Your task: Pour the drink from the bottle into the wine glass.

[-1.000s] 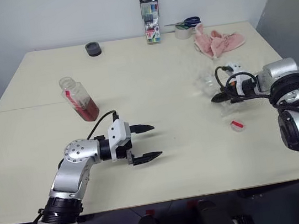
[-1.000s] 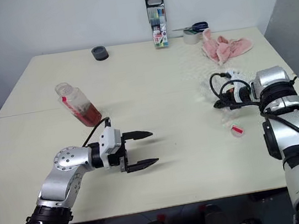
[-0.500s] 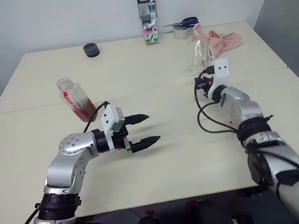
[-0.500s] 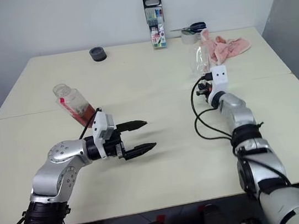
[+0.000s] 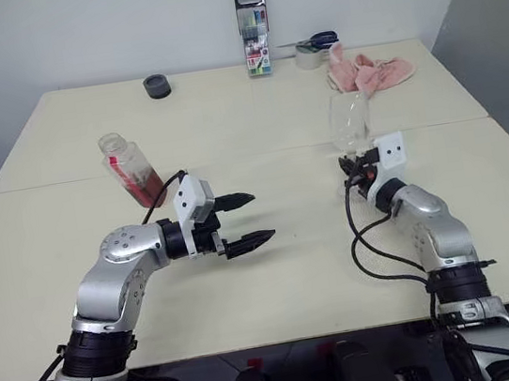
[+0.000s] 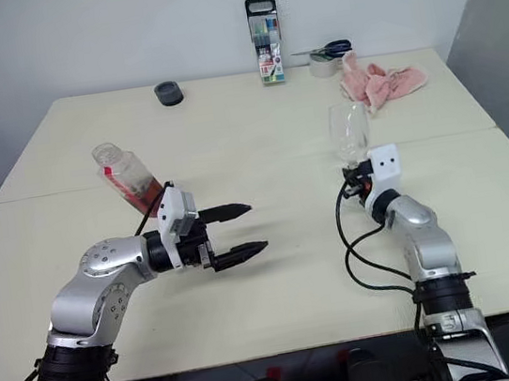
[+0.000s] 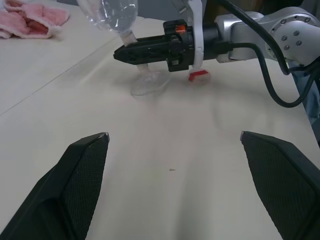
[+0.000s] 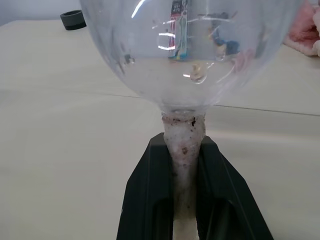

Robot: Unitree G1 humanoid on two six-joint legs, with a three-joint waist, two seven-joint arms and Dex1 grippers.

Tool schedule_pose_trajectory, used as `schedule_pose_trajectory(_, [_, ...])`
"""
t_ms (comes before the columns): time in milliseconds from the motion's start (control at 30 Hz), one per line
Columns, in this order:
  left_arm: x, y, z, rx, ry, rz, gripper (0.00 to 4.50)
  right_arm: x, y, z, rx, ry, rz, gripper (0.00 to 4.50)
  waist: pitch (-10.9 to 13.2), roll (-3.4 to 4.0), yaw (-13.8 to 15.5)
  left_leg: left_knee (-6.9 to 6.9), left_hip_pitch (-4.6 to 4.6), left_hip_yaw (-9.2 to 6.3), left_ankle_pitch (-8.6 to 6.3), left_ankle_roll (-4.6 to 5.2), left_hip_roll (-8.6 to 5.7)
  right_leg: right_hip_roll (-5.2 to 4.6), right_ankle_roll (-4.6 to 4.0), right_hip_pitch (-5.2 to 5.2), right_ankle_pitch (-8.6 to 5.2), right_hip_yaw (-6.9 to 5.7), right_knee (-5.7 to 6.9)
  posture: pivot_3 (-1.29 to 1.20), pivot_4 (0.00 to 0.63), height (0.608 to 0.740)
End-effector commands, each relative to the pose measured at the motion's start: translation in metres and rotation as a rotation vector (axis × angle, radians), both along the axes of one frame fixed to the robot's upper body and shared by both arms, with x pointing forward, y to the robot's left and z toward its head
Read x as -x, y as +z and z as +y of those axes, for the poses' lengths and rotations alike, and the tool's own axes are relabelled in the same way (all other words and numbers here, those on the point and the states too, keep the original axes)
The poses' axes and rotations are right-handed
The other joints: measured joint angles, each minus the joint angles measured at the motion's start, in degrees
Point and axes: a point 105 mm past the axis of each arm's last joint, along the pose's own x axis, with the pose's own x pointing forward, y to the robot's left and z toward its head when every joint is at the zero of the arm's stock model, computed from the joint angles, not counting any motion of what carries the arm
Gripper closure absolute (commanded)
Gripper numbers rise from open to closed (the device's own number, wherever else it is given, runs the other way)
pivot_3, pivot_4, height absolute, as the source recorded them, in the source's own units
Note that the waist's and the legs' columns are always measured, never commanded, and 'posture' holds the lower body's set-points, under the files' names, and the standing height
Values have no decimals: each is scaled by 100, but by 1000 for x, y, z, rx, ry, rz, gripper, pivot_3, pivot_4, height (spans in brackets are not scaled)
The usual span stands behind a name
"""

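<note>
Across the cream table, made of two tops butted along a seam, we see both arms over the near half. The left gripper hovers near the middle of the near top, fingers spread wide with nothing between them, pointing toward the right side. The right gripper sits just near of the seam toward the right edge, fingers pinched on the stem of the wine glass, which stands upright with its bowl empty.

The bottle leans at the seam on the left side, uncapped, the drink pooled in its lower part, well apart from both grippers.

Along the far edge: a pink cloth near the far right corner, a tape roll with scissors on it, an upright pen case at the middle, and a small dark ring further left.

The left wrist view adds the glass's round foot resting on the table and a red cap lying just beside it, behind the right gripper. The right wrist view shows its two fingers clamping the stem, which looks whitish with dark specks there.

A plain white wall backs the table, a grey wall at the right.
</note>
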Motion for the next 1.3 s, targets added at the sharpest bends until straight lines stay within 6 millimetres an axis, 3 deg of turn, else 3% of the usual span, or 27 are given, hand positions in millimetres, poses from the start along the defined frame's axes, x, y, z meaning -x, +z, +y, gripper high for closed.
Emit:
schedule_pose_trajectory(33, [2, 8, 2, -7, -3, -40, 0, 22, -47, 12, 29, 55, 188, 4298, -11, -2, 1, -1, 0, -2, 0, 0, 0, 0, 0, 0, 0, -1, 0, 0, 150, 740])
schedule_pose_trajectory(233, [2, 5, 5, -14, 1, -40, 0, 48, -64, 21, 55, 108, 252, 4298, -65, -12, 20, -3, 4, -1, -1, 1, 1, 1, -2, 3, -2, -1, -3, 0, 150, 740])
schedule_pose_trajectory(367, [1, 4, 5, -13, 5, -43, 0, 44, -57, 25, 100, 107, 190, 4298, -84, -21, 25, -3, 14, 6, -1, 1, 6, 8, -3, 7, -4, 4, -4, 0, 150, 740])
schedule_pose_trajectory(467, [0, 4, 8, -9, 28, -50, 0, 36, -43, 27, 140, 102, 86, 4298, -83, -21, 18, -6, 35, 7, -1, 2, 9, 12, -5, 26, -6, 4, -5, 0, 150, 740])
schedule_pose_trajectory(567, [-3, 4, 21, 2, 111, -65, 0, 24, -11, 33, 132, 101, -89, 4298, -81, -19, -17, -30, 102, 16, -2, 3, 13, 13, -5, 94, -9, 9, -33, 0, 150, 740])
schedule_pose_trajectory(667, [-8, -1, 39, 6, 245, -82, 0, 14, 19, 48, 103, 141, -240, 4298, -67, -4, -51, -33, 106, 20, -2, 3, 21, 19, -5, 93, -9, 12, -38, 0, 150, 740])
schedule_pose_trajectory(733, [-10, -3, 51, 19, 335, -81, 0, 9, 25, 61, 89, 187, -279, 4298, -52, 11, -51, -33, 98, 16, -2, 3, 21, 19, -6, 87, -8, 10, -36, 0, 150, 740])
schedule_pose_trajectory(1033, [-8, 3, 82, 29, 480, -118, 0, -17, 15, 110, 101, 323, -269, 4298, -46, 11, 28, -33, 85, 6, -2, 1, 3, -1, -7, 89, -7, 1, -53, 0, 150, 740])
schedule_pose_trajectory(1300, [-6, 16, 84, 4, 445, -165, 0, -18, 7, 129, 121, 402, -271, 4298, -44, 14, 26, -35, 86, 5, -2, 0, 5, 1, -8, 87, -7, 1, -51, 0, 150, 740])
